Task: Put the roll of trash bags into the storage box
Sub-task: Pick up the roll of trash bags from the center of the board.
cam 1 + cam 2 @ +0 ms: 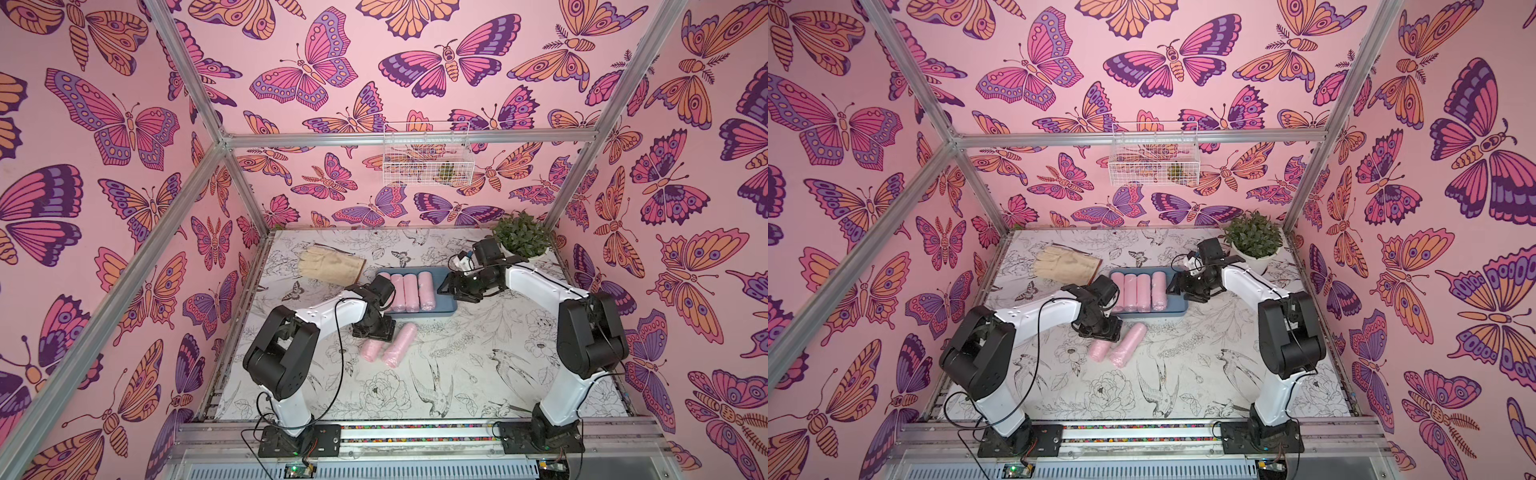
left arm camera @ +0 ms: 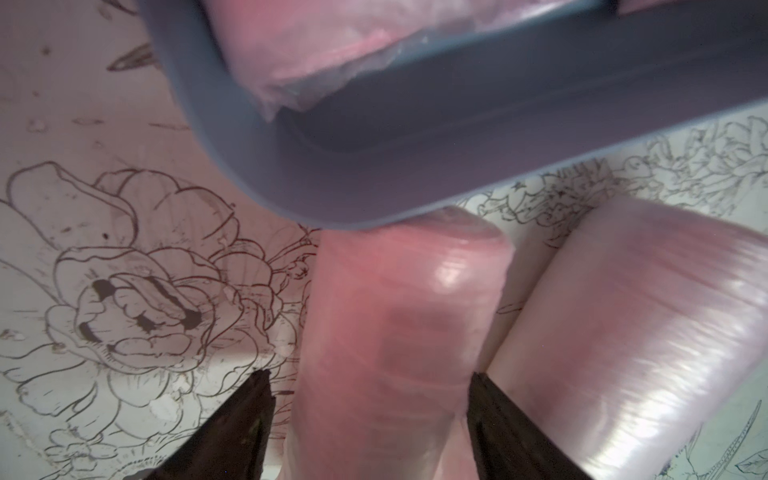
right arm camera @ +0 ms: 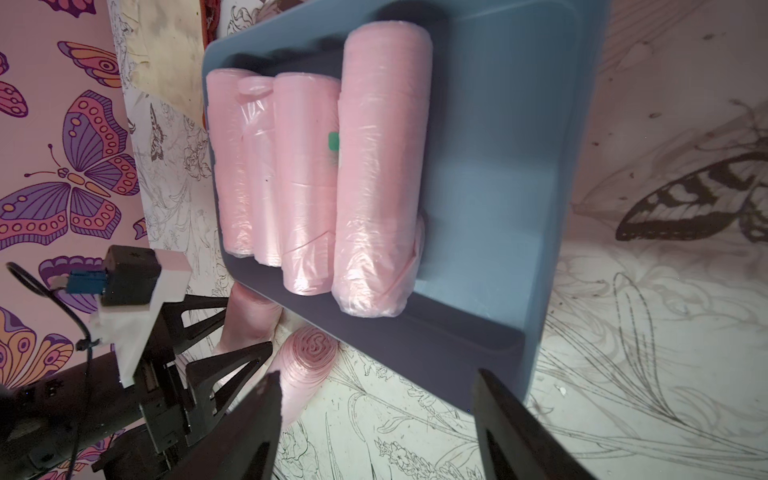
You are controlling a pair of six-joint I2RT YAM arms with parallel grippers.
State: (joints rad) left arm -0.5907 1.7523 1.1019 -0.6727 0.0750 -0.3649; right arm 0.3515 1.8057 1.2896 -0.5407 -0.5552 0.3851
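Observation:
Two pink rolls of trash bags lie on the table in front of the storage box. My left gripper points down over the left roll, one finger on each side. One finger is against the roll; a thin gap shows at the other. The second roll lies just to its right. The blue-grey storage box holds several pink rolls side by side, with bare floor on its right. My right gripper is open and holds nothing, at the box's near right corner.
A tan glove lies left of the box at the back. A potted plant stands in the back right corner, close behind my right arm. A white wire basket hangs on the back wall. Aluminium frame posts edge the table.

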